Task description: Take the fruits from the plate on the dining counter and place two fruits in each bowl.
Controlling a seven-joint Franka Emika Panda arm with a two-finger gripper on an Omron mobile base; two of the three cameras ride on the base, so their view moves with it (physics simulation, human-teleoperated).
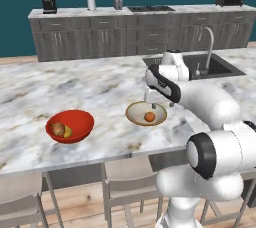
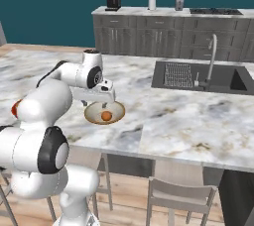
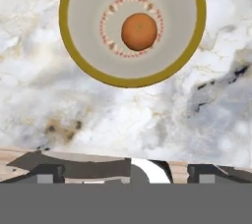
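Gripper (image 1: 153,103) hangs just above the tan bowl (image 1: 146,113) on the dining counter (image 1: 100,87), fingers apart and empty. An orange (image 3: 139,31) sits in that bowl, two fruits in the red bowl (image 1: 70,126); the likely risk is counting the tan bowl full while it holds one fruit, or clipping its rim

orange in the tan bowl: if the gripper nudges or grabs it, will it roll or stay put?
The orange looks round and smooth, so a nudge would probably roll it. It sits alone at the centre of the tan bowl, whose sloped inside should steer it back. For a grab, its curved sides may slip between two narrow fingers unless the grip is centred.
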